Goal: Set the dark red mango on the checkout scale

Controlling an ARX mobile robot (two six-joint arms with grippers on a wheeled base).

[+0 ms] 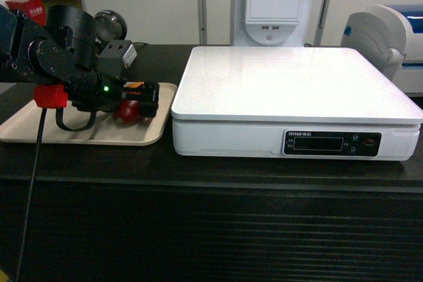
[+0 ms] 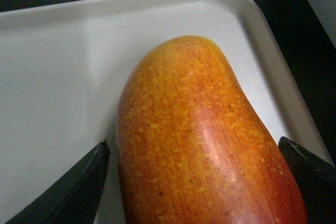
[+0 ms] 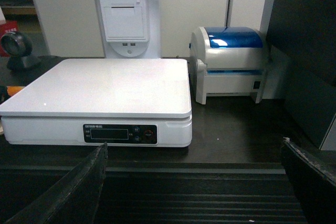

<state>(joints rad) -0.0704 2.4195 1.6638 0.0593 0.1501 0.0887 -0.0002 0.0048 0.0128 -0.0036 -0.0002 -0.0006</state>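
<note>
Head view puts your left gripper [image 1: 135,99] down over the beige tray [image 1: 26,123] at the left end of the checkout [image 1: 211,229]; the dark red mango [image 1: 129,111] lies on that tray, half hidden under the black arm, near the tray's right rim. To the right of the tray, just beside it, sits the scale [image 1: 291,84] — a white box with a flat square plate, nothing on top, and a dark display panel [image 1: 332,143] on its front face.

In the left wrist view you see the mango [image 2: 205,145] up close, orange-yellow toward the far end and reddening toward the camera, resting on the tray [image 2: 52,77]; the 2 black fingertips [image 2: 79,187] stand apart, 1 on either side of the fruit, with a sliver of tray showing at the left one, so they flank it without clamping — contact on the right side you cannot tell.

The right wrist view looks level at the scale [image 3: 105,85] from the counter's front; your right gripper [image 3: 191,182] is spread wide, its fingers [image 3: 68,192] at the 2 lower corners, holding nothing. Behind the scale stand a white receipt-printer post [image 3: 126,19] and, to its right, a white label printer with a blue lid [image 3: 231,61]; a round dark scanner [image 3: 16,51] sits at the far left.
</note>
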